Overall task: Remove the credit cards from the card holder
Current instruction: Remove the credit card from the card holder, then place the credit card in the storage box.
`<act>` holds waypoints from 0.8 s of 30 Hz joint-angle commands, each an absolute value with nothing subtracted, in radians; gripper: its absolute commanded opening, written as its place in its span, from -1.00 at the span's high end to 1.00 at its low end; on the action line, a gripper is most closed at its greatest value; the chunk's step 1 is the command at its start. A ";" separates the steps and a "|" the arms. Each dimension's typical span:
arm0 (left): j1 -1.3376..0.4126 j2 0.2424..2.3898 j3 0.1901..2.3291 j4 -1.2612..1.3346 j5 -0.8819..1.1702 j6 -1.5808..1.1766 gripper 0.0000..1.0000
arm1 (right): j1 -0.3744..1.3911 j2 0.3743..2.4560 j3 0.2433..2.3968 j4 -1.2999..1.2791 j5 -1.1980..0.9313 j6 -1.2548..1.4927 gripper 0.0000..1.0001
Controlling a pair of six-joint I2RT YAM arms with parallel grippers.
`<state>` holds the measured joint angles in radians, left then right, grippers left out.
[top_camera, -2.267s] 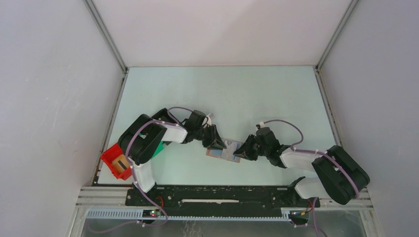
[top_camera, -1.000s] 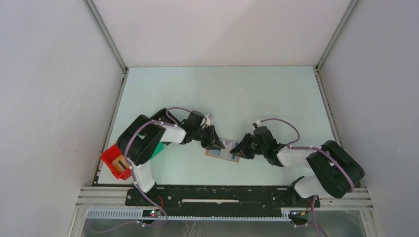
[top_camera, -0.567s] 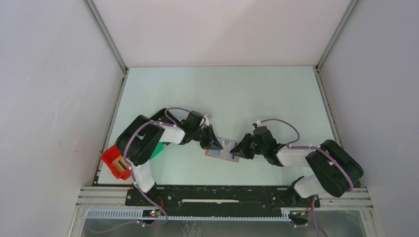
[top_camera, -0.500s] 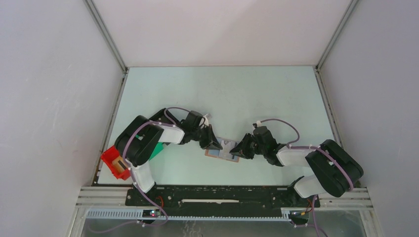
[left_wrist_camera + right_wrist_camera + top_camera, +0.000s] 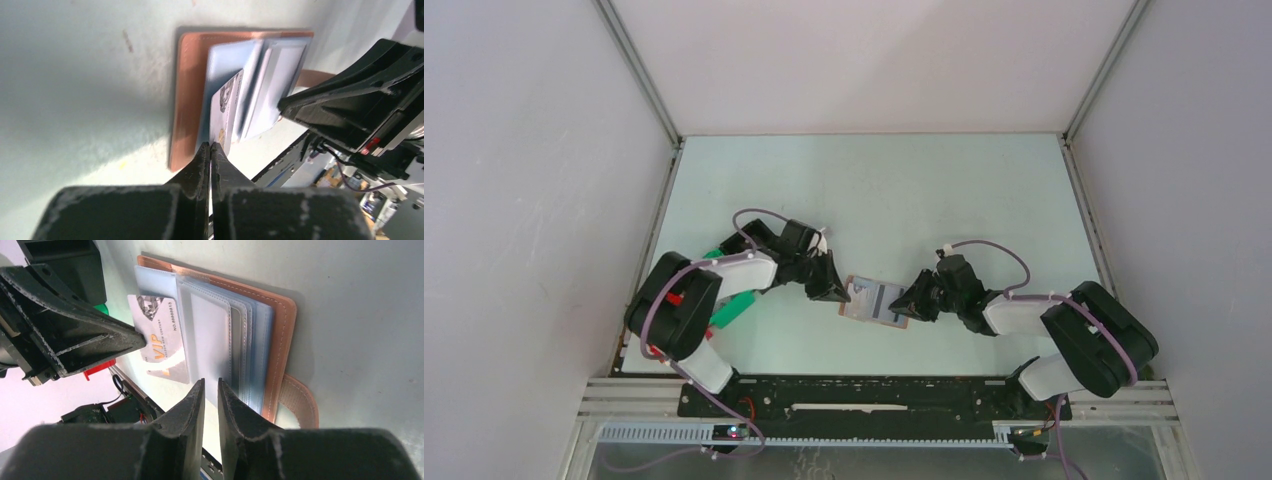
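Note:
The tan card holder (image 5: 876,305) lies open on the table between both arms, its blue-grey sleeves (image 5: 220,335) facing up and its closing tab (image 5: 299,399) at one edge. A white credit card (image 5: 161,337) with orange lettering sticks halfway out of a sleeve. My left gripper (image 5: 836,292) is shut on that card's outer edge (image 5: 224,112). My right gripper (image 5: 211,382) stands at the holder's opposite side, tips low over the sleeves. Its jaws show a narrow gap with nothing between them.
A green bin (image 5: 734,305) and a red bin (image 5: 656,350) sit at the near left, mostly hidden behind the left arm. The black base rail (image 5: 864,395) runs along the table's near edge. White walls enclose the table on three sides.
My left gripper has shut on the white card and drawn back to the left, sliding the card partway out. The holder shifted slightly left. The right gripper stayed in place.

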<state>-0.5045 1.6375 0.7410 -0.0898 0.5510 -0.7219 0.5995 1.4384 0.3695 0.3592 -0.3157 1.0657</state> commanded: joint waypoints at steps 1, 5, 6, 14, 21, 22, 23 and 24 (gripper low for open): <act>-0.494 1.524 0.802 -0.333 0.429 -0.603 1.00 | 0.589 1.459 0.367 0.264 -0.242 1.043 0.51; -0.494 1.428 0.876 -0.477 0.346 -0.545 1.00 | 0.588 1.440 0.367 0.257 -0.239 1.037 0.51; -0.494 1.408 0.896 -0.508 0.332 -0.537 1.00 | 0.588 1.437 0.368 0.254 -0.238 1.036 0.51; -0.487 1.290 1.042 -0.718 0.202 -0.492 1.00 | 0.587 1.393 0.380 0.216 -0.229 1.011 0.50; -0.357 1.189 1.072 -0.854 0.177 -0.473 1.00 | 0.578 1.366 0.383 0.200 -0.232 0.995 0.22; -0.319 1.162 1.062 -0.864 0.181 -0.471 1.00 | 0.578 1.357 0.383 0.195 -0.229 0.992 0.18; -0.286 1.135 1.050 -0.871 0.183 -0.471 1.00 | 0.578 1.347 0.385 0.190 -0.225 0.989 0.15; -0.248 1.109 1.039 -0.881 0.183 -0.471 1.00 | 0.577 1.337 0.385 0.185 -0.223 0.985 0.13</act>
<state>-0.3653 1.2217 1.0328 -0.7918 0.2081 -0.5014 0.5873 1.3678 0.3759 0.2783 -0.2859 1.0378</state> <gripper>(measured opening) 0.005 0.410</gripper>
